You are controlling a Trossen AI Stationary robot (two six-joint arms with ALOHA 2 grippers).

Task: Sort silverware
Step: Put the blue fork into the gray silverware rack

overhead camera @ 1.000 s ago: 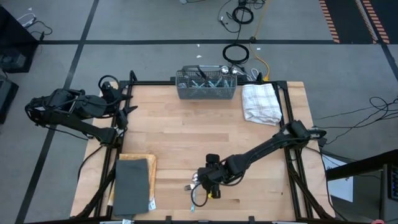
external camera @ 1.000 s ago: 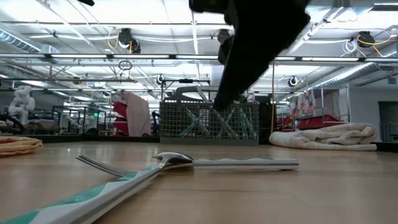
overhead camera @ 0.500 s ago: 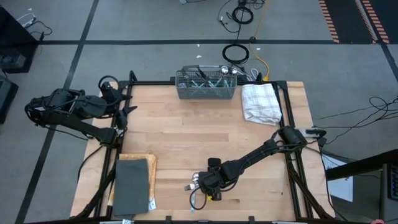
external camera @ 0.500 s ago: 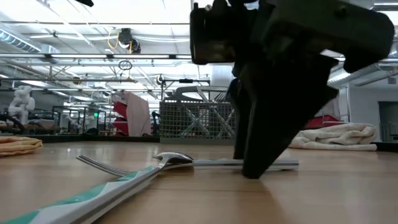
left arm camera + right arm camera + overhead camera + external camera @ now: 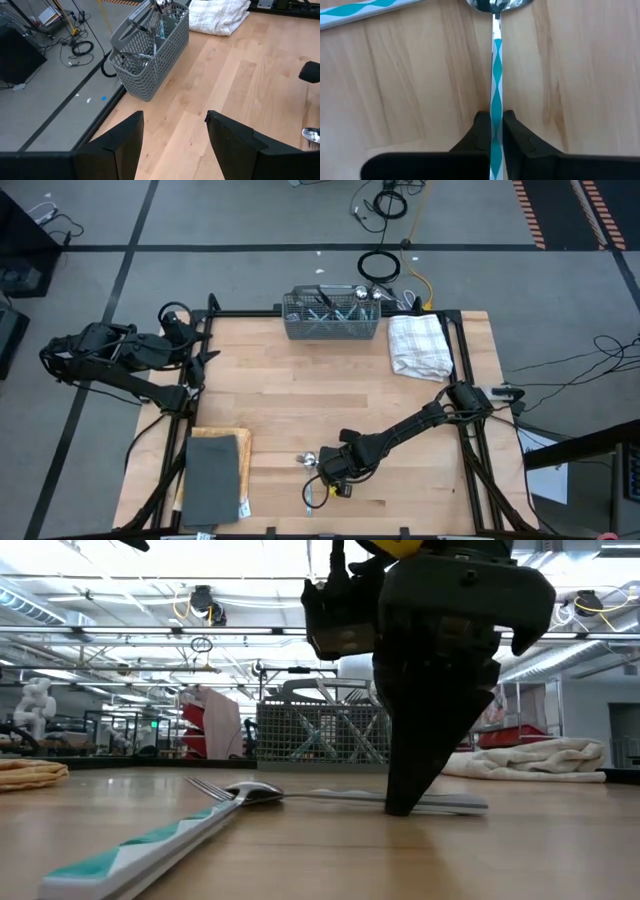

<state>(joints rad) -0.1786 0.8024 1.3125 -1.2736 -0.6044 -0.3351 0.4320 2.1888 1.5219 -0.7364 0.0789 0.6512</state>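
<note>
A spoon [image 5: 300, 795] with a shiny bowl [image 5: 495, 4] and a light blue patterned handle lies on the wooden table near its front edge. A fork [image 5: 140, 845] of the same pattern lies beside it, tines by the spoon's bowl, handle [image 5: 365, 12] flat on the wood. My right gripper stands on the fork, shut on its handle. More silverware stands in the grey mesh basket [image 5: 332, 318] at the far edge. My left gripper [image 5: 175, 130] hangs open above the table's far left corner, apart from everything. My right gripper pinches the fork's handle [image 5: 495, 107] between its two fingers [image 5: 481, 132], past the middle toward the free end [image 5: 470, 804]. The fingers come from above, pointing almost straight down, one on each long side of the handle. The spoon lies on the table.
A white folded towel [image 5: 420, 345] lies at the far right corner. A dark grey flat pad on a light wooden board [image 5: 215, 475] sits at the near left. Bare wood [image 5: 330, 395] stretches between the basket and the spoon.
My right gripper has come down onto the fork's handle, tipped steeper and shut on it. The spoon and the fork have shifted a little on the table; the fork's tines now lie closer to the spoon's bowl.
</note>
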